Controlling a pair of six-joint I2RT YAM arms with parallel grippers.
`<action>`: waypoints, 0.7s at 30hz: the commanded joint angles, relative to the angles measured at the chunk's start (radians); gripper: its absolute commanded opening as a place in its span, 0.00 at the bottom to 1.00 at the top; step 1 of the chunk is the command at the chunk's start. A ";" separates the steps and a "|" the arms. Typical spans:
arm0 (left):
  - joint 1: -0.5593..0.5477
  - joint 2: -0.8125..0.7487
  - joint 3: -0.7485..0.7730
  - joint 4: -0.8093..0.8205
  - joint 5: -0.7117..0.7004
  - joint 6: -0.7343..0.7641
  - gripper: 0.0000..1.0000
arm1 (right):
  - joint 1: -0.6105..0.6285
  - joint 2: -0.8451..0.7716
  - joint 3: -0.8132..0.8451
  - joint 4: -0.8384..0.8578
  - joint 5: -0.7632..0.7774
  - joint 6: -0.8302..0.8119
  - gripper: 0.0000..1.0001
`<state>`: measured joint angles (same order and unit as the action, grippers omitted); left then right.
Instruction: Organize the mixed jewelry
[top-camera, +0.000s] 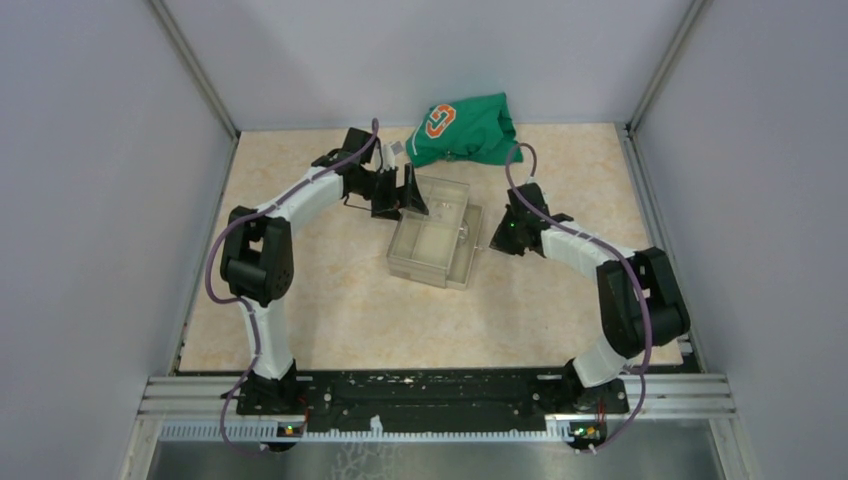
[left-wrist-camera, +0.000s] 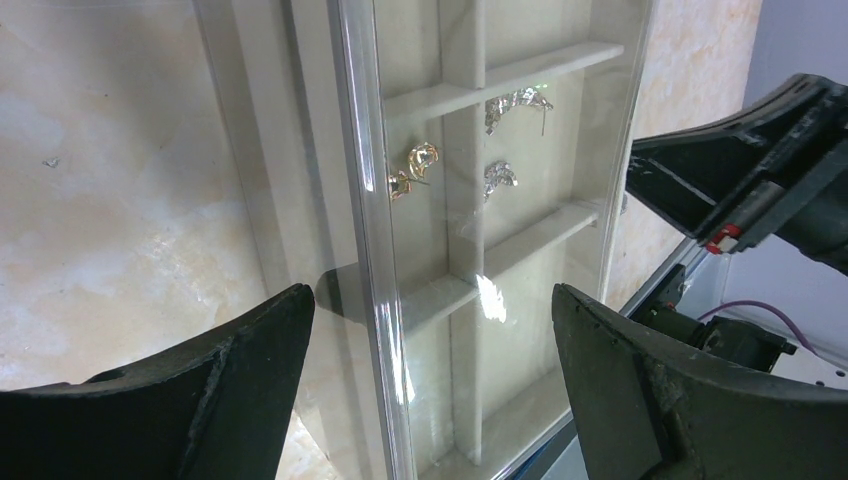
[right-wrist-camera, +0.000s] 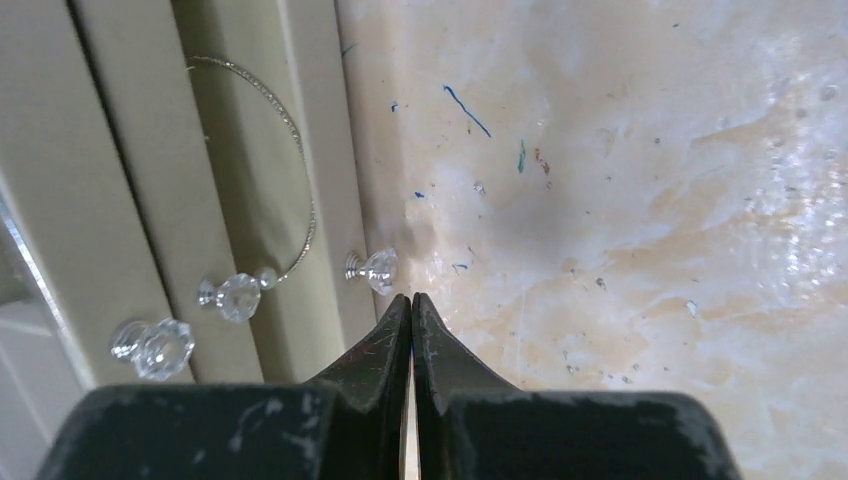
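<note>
Your right gripper (right-wrist-camera: 411, 300) showed jaws pressed together on nothing, tips just short of a small clear crystal stud (right-wrist-camera: 372, 268) that sat slightly left of them, against the outer wall of the clear compartmented plastic box (right-wrist-camera: 325, 120). The thin silvery wire hoop (right-wrist-camera: 311, 210) lay inside, lengthwise along its compartment. Your left gripper (left-wrist-camera: 430, 296) hung spread wide across the box, farther off
</note>
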<state>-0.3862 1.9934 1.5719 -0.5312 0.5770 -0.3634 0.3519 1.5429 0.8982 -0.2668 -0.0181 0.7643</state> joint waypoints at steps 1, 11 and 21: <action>-0.008 -0.022 0.005 -0.002 0.031 0.014 0.94 | 0.004 0.079 0.053 0.074 -0.026 0.012 0.00; -0.014 -0.004 0.005 0.005 0.072 0.005 0.94 | 0.038 0.244 0.190 0.194 -0.167 0.014 0.00; -0.031 -0.004 0.002 0.027 0.069 -0.019 0.94 | 0.072 0.320 0.291 0.214 -0.260 0.039 0.00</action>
<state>-0.3843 1.9934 1.5719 -0.5312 0.5789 -0.3618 0.3965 1.8595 1.1030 -0.1219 -0.2070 0.7765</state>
